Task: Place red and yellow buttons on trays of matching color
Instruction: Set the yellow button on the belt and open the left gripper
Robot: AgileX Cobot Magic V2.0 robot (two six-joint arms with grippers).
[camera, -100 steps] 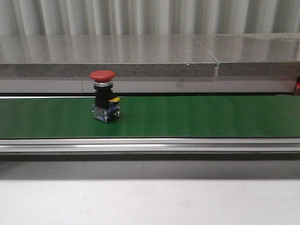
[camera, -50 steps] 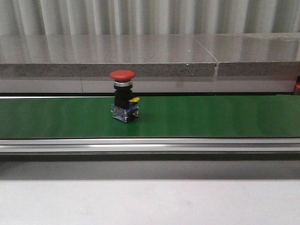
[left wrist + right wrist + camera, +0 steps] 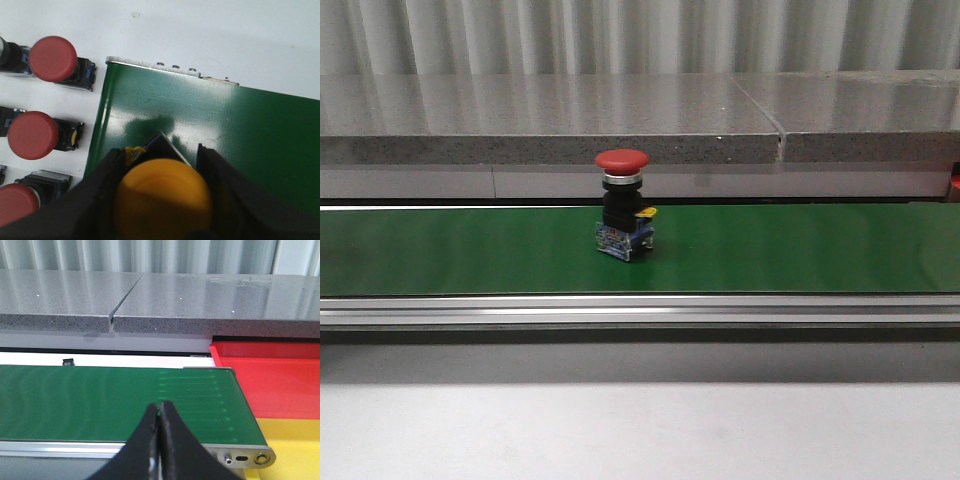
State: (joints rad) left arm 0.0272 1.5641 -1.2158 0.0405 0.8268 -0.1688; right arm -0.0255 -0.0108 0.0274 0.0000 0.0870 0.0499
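Observation:
A red button with a black body and blue base stands upright on the green conveyor belt, a little left of centre in the front view. My left gripper is shut on a yellow button, held over the belt's end. My right gripper is shut with nothing in it, over the near edge of the belt. Beyond the right end of the belt lie the red tray and the yellow tray. Neither gripper shows in the front view.
Three more red buttons lie on the white table beside the belt's end in the left wrist view. A grey stone ledge runs behind the belt. An aluminium rail borders the belt's near side.
The red button has ridden the belt to the right, from the left part of the front view toward its centre. It has stayed upright.

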